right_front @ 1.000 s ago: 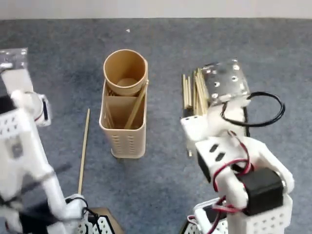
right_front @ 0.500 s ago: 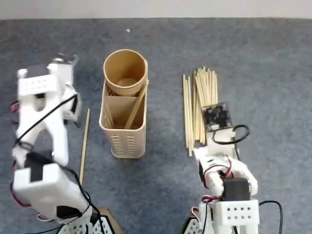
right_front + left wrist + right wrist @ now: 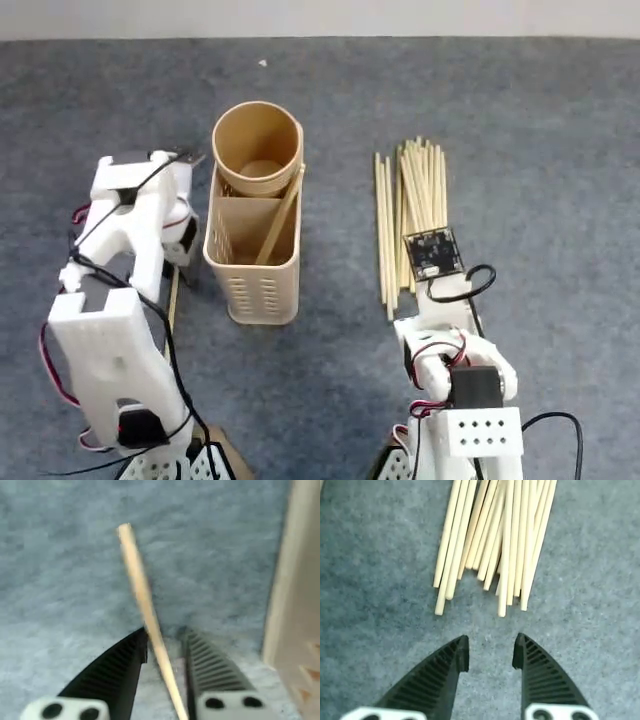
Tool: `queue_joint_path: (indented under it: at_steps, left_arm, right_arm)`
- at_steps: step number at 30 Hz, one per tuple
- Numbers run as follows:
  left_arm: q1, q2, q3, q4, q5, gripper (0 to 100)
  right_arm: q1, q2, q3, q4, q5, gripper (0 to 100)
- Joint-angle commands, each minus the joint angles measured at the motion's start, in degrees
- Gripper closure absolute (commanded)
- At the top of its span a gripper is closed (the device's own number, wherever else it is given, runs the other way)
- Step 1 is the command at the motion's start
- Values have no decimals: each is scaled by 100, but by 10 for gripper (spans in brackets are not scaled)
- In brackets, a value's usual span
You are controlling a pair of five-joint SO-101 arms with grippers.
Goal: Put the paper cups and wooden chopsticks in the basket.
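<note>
A beige slotted basket [image 3: 252, 285] stands mid-table with a paper cup [image 3: 257, 148] in its far compartment and one chopstick [image 3: 280, 220] leaning inside. A single wooden chopstick [image 3: 135, 575] lies on the carpet just left of the basket, whose wall [image 3: 290, 580] is close by. My left gripper [image 3: 165, 632] is open and low over this chopstick, one finger on each side of it. A pile of wooden chopsticks [image 3: 410, 205] lies to the right of the basket. Just short of the pile's near ends [image 3: 495, 545], my right gripper [image 3: 491, 647] is open and holds nothing.
The left arm [image 3: 130, 215] stands close against the basket's left side and covers most of the single chopstick from above. The right arm [image 3: 450, 340] sits folded back near the front edge. Grey carpet [image 3: 560, 150] spreads around everything.
The left arm swung in from the far left and came down over the single chopstick beside the basket. The right arm pulled back from over the pile toward its base.
</note>
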Motion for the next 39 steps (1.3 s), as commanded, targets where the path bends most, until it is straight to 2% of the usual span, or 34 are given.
queue_joint_path:
  at_steps: [1,6,10,17,19,22,26,32,39]
  left_arm:
    - [-57,75,-127,-290,-273,990]
    - [-110,-75,-365,-255,-299,997]
    - [-312,-822,-1033,-26,-264,997]
    - [-321,-3046,-3697,879,211,997]
    - [-57,-3618,-4444,923,492,997]
    - [716,-4356,-4963,923,835,997]
    - [1719,-4980,-5007,791,1503,997]
    - [2633,-5068,-4971,624,2057,997]
    - [2879,-5121,-3538,-97,2048,997]
  right_arm:
    - [48,-48,-22,-75,62,842]
    - [48,-48,-22,-75,62,842]
    - [48,-48,-4,-259,-26,842]
    - [48,-48,-13,-268,-176,842]
    - [48,-48,-13,-268,-176,842]
    - [48,-48,-13,-268,-176,842]
    - [48,-48,-4,-268,-176,842]
    - [48,-48,-4,-268,-176,842]
    - [48,-48,-4,-268,-176,842]
